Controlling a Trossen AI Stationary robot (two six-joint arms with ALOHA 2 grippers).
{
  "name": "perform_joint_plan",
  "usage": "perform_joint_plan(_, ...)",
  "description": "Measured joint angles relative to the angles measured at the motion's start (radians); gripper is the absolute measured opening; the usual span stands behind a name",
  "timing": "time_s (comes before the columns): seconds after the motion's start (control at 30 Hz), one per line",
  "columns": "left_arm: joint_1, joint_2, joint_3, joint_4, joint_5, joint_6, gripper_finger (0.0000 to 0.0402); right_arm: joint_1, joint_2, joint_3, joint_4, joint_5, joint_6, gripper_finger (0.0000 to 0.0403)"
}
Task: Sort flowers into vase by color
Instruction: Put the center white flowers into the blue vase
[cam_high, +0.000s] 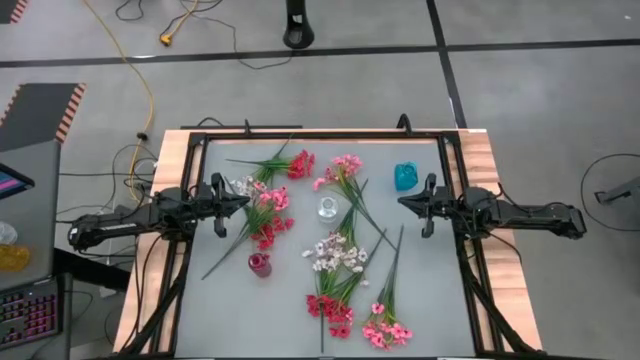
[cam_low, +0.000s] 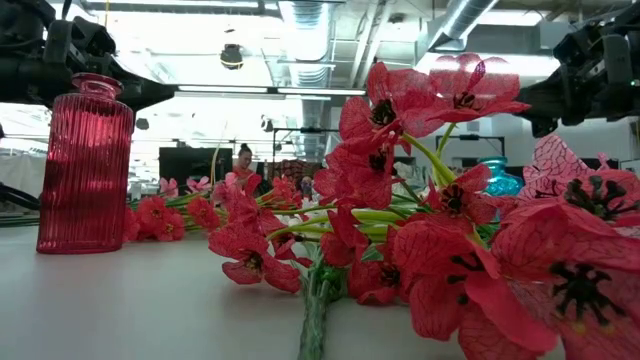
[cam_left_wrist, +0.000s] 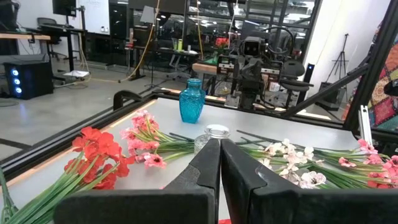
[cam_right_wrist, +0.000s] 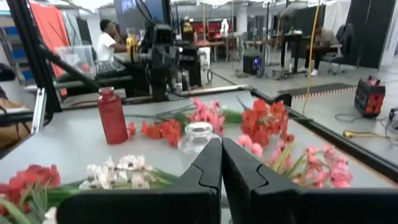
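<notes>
— Left gripper (cam_high: 243, 199): how is it posed?
— It is held level over the table's (cam_high: 420, 320) left side, fingers pressed together, nothing gripped; the arm is stretched in from the left edge.
— And the right gripper (cam_high: 404, 202)?
— It is mirrored on the right side, closed and empty, pointed inward toward the clear vase (cam_high: 327, 208).
— Where are the flowers (cam_high: 338, 250) found?
— They are scattered flat across the table in red, pink and white bunches, none placed in a vase. A red vase (cam_high: 259, 264) is stood near the left front, a blue vase (cam_high: 404, 177) at the far right.
</notes>
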Motion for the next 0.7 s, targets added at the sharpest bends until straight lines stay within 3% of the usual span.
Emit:
perform_joint_plan(0.37,0.0,0.0,0.0,0.0,0.0,0.0,0.0,0.001,0.0,0.005,0.02,0.0,0.049,0.0061)
perform_joint_plan(0.5,0.0,0.0,0.0,0.0,0.0,0.0,0.0,0.001,0.0,0.029,0.043,0.0,0.094,0.0103)
perform_joint_plan(0.7,0.0,0.0,0.0,0.0,0.0,0.0,0.0,0.001,0.0,0.057,0.073,0.001,0.141,0.0198)
